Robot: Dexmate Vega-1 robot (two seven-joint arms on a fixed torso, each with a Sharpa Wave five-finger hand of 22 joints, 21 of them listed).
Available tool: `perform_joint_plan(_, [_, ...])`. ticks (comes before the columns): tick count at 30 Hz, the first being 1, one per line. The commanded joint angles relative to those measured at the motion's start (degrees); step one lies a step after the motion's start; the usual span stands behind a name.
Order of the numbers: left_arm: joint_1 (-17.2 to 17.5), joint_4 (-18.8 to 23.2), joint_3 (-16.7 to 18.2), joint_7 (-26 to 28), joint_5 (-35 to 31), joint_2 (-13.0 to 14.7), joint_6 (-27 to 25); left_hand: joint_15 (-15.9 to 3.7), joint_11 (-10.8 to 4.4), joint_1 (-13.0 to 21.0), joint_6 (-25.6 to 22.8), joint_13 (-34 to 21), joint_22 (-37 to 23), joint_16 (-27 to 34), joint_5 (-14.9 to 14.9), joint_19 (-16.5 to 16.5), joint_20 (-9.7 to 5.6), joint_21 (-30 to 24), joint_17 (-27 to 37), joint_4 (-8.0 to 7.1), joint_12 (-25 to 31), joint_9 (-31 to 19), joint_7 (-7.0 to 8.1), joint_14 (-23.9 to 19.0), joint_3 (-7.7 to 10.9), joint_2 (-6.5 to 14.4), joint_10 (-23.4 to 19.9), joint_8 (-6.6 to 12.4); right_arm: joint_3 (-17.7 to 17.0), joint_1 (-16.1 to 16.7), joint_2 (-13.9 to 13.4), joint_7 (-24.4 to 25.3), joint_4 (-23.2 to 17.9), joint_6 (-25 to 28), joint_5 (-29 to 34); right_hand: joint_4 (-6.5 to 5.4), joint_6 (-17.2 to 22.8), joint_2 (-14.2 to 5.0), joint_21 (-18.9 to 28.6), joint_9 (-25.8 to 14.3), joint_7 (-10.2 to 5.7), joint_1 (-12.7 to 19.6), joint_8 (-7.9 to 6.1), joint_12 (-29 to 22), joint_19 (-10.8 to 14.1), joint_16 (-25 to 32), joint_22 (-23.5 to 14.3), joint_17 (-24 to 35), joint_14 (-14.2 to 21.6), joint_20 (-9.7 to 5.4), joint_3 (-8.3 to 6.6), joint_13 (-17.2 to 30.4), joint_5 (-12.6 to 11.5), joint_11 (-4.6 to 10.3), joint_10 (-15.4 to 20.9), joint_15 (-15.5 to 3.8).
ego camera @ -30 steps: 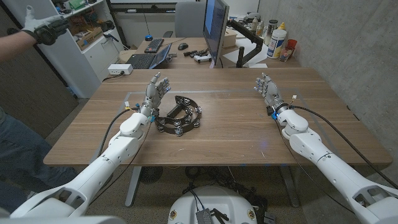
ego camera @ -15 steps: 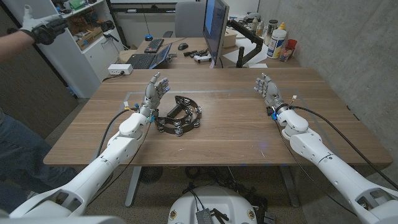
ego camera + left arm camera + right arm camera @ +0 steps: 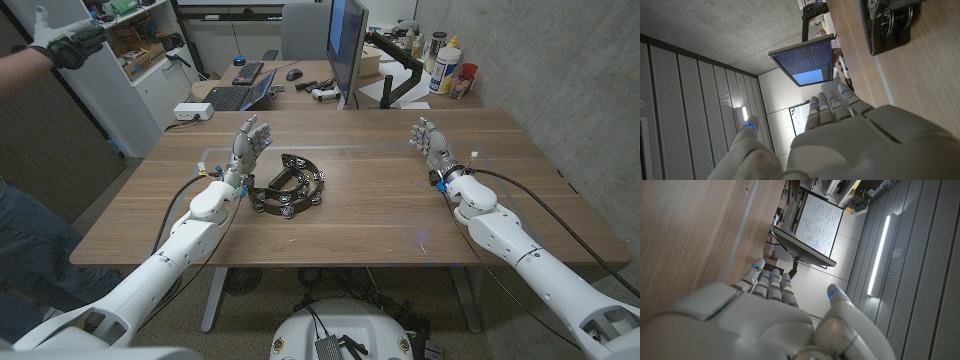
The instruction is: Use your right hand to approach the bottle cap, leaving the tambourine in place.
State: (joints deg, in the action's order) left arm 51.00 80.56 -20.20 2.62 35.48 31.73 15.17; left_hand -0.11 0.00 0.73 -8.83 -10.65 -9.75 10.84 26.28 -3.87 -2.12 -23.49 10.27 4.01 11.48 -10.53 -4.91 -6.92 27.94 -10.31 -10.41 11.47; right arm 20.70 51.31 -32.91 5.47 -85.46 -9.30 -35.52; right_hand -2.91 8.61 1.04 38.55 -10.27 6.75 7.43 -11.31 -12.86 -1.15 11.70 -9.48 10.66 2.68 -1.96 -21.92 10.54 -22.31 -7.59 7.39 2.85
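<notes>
From the head view I see the tambourine [image 3: 288, 184] lying flat on the wooden table [image 3: 370, 215], just beside my left hand [image 3: 248, 143], which stands with fingers apart and pointing away from me, grasping nothing. My right hand [image 3: 429, 140] stands well apart on the other side of the table, fingers likewise spread and released, nothing in it. I cannot make out a bottle cap anywhere on the tabletop; a tiny white speck [image 3: 472, 156] sits near my right wrist, too small to identify. On the desk behind the table stand a monitor [image 3: 346, 42] and a few bottles [image 3: 447, 64], contents unreadable. A person's gloved hand [image 3: 62, 42] shows at the far left.
</notes>
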Motion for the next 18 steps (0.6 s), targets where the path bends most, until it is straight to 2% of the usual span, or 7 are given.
perform_joint_plan(1, [0.32,0.71,0.24,0.50,-0.63,0.73,-0.15,-0.03,0.02,0.58,-0.43,-0.17,-0.11,0.32,0.42,0.35,-2.25,0.20,0.17,0.11,0.29,-0.18,-0.04,-0.53,-0.40,-0.06,-0.40,0.37,0.11,0.45,-1.12,1.63,-2.09,1.75,1.12,0.46,0.48,-0.06,-0.22,-0.27,-0.76,0.75,-0.46,-0.41,0.45,0.29,-0.31,0.10,0.50,-2.65,-0.03,0.10,-0.43,-0.26,0.53,0.08])
perform_joint_plan(8, [0.35,0.39,0.28,0.53,-0.80,0.81,-0.01,-0.03,-0.14,0.72,-0.61,-0.16,-0.13,0.33,0.63,0.28,-2.26,0.43,0.17,0.25,0.27,-0.19,0.01,-0.57,-0.64,0.09,-0.44,0.38,0.05,0.51,-1.79,2.29,-3.06,2.43,1.86,0.70,1.06,-0.26,-0.56,-0.29,-1.31,0.96,-0.59,-0.43,0.44,0.26,-0.32,0.10,0.58,-2.46,0.09,0.11,-0.67,-0.42,0.77,0.12])
perform_joint_plan(18, [0.26,0.23,0.47,0.25,-1.59,1.41,0.93,-0.08,-0.07,0.87,-1.00,-0.15,-0.15,0.29,0.90,0.32,-2.26,0.77,0.17,0.43,0.30,-0.19,0.14,-0.50,-0.96,0.24,-0.60,0.45,-0.34,1.67,-4.66,5.39,-7.90,7.40,3.29,1.12,1.84,-0.37,-0.94,-0.31,-1.80,1.20,-0.69,-0.49,1.02,0.63,-0.34,0.13,1.84,-2.30,0.44,0.13,-1.04,0.00,1.28,-0.13])
